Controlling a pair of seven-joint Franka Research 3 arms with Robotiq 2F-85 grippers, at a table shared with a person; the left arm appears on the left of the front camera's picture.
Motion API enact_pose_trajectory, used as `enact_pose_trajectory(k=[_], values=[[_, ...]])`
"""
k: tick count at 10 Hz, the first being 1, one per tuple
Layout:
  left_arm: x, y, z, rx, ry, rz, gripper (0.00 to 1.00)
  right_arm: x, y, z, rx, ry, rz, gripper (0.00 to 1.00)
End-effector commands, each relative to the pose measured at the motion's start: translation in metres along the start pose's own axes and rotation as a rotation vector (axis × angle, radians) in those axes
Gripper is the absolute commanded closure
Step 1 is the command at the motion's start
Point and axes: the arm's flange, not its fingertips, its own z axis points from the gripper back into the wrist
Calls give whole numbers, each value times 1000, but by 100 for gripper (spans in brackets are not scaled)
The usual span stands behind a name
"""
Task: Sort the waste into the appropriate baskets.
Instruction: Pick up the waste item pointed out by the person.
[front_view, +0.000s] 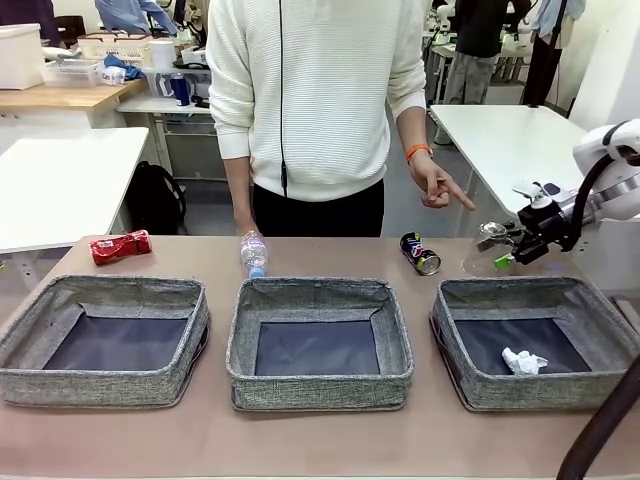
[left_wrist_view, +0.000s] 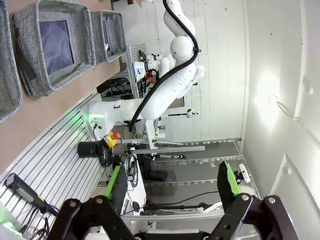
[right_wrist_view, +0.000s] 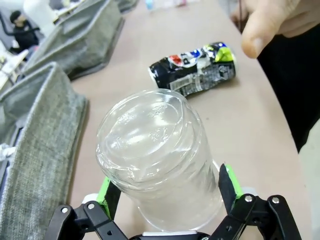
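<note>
A clear plastic cup (right_wrist_view: 160, 155) sits between the open fingers of my right gripper (right_wrist_view: 167, 187), its base toward the wrist camera; whether the green pads (right_wrist_view: 227, 185) touch it I cannot tell. From the front, that gripper (front_view: 497, 250) is at the cup (front_view: 480, 250) behind the right basket (front_view: 540, 395). A dented dark printed can (front_view: 421, 254) (right_wrist_view: 195, 67) lies just beyond. A small clear bottle (front_view: 254, 252) lies behind the middle basket (front_view: 320, 385), and a red can (front_view: 120, 246) behind the left basket (front_view: 100, 385). A white paper wad (front_view: 522, 361) lies in the right basket. My left gripper (left_wrist_view: 172, 182) is open and holds nothing, facing away from the table.
A person in a white sweater stands at the far edge, one hand (front_view: 440, 185) pointing down toward the cup and the dark can; that fingertip (right_wrist_view: 257, 42) hangs in the air, clear of both. The left wrist view shows basket rims (left_wrist_view: 60, 75) and a robot base.
</note>
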Motion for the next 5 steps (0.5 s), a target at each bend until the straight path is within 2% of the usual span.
enact_pose_trajectory(k=[1, 2, 4, 5], values=[[-1, -2, 0, -11, 0, -14, 7, 0, 3, -3, 17, -36, 30, 0], [-1, -2, 0, -11, 0, -14, 7, 0, 3, -3, 9, -34, 30, 17], [-1, -2, 0, -11, 0, -14, 7, -1, 2, -1, 8, -47, 28, 20], [-1, -2, 0, -11, 0, -14, 7, -1, 2, -1, 5, -44, 28, 40]])
